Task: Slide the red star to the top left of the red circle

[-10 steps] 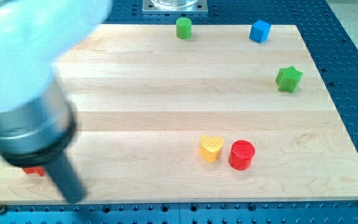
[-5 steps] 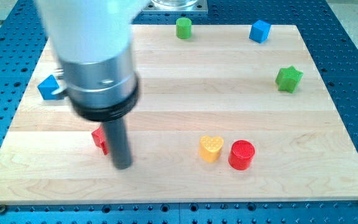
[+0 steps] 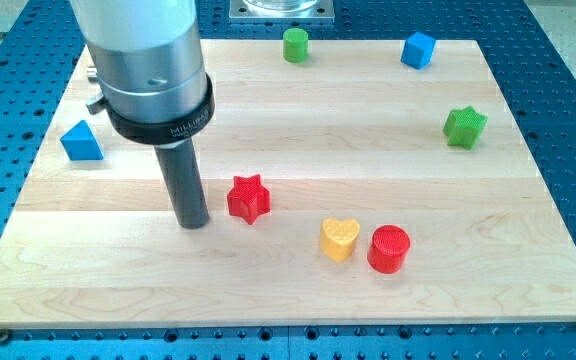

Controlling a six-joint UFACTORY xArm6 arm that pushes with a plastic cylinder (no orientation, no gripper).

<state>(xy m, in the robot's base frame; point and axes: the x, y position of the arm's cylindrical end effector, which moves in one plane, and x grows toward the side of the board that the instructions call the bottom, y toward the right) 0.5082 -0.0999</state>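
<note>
The red star (image 3: 248, 198) lies on the wooden board, left of centre. My tip (image 3: 193, 224) rests on the board just to the star's left, a small gap apart from it. The red circle (image 3: 388, 249) stands lower right of the star, with a yellow heart (image 3: 339, 239) touching or nearly touching its left side. The star is up and to the left of the heart.
A blue triangular block (image 3: 82, 141) sits at the board's left. A green cylinder (image 3: 295, 45) and a blue cube (image 3: 418, 49) stand along the top edge. A green star (image 3: 464, 127) is at the right.
The red star has slid from the bottom left corner up and to the right, towards the yellow heart. My tip has moved with it and now stands to its left.
</note>
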